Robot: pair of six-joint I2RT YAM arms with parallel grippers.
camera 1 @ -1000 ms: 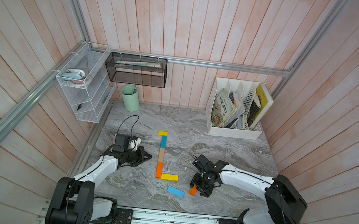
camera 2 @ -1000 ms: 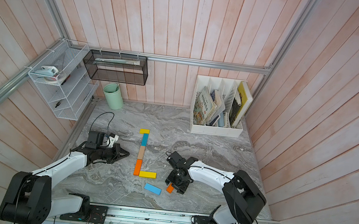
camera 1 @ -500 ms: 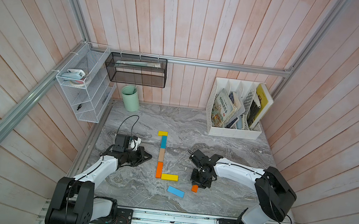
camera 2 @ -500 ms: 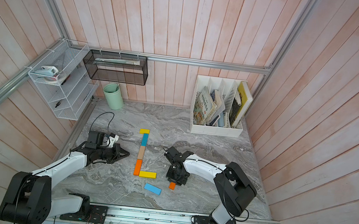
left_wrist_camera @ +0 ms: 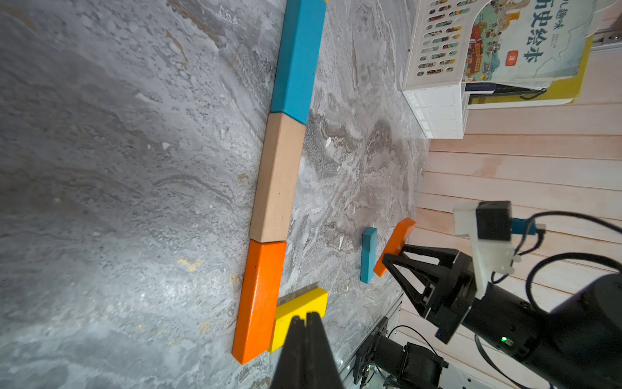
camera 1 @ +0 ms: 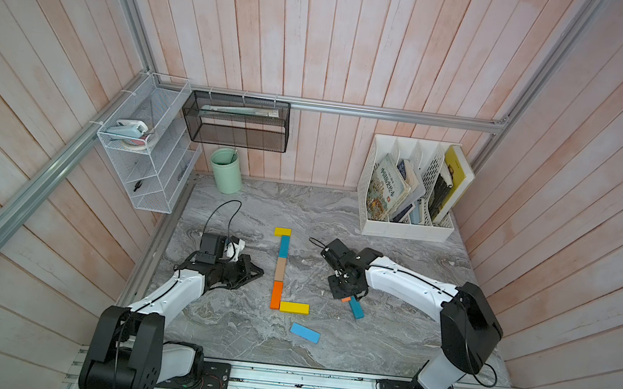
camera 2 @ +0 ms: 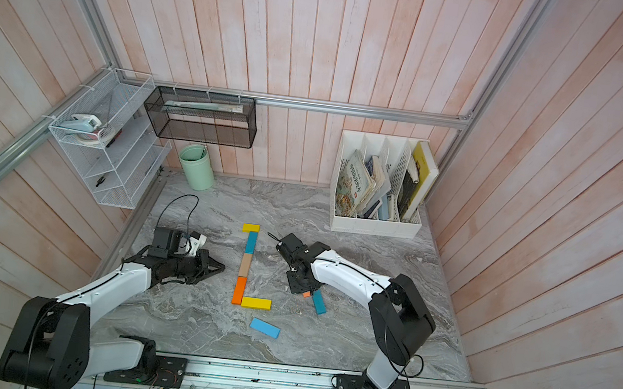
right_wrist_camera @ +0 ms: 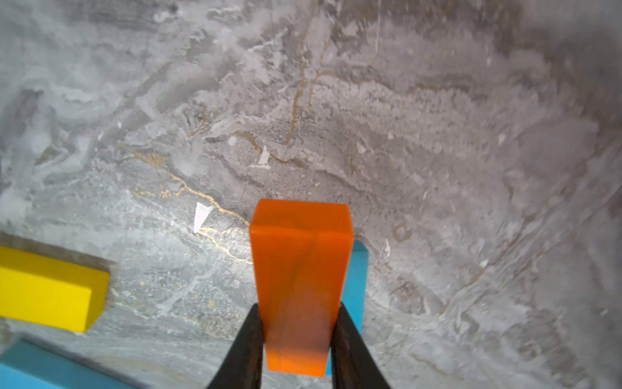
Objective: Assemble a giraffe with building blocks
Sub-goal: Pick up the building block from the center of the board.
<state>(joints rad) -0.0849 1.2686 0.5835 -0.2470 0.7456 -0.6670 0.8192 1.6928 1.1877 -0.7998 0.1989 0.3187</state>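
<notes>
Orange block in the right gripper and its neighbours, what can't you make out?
- Both top views: the held orange block is almost wholly hidden under the right gripper; only a corner shows.
- Right wrist view: the loose teal block lies mostly behind the held orange block; the yellow body block and light blue block are cut off by the frame edges.

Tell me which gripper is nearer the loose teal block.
Right. The right gripper, gripping an orange block, hangs beside the loose teal block; the left gripper is on the other side of the block row.
</notes>
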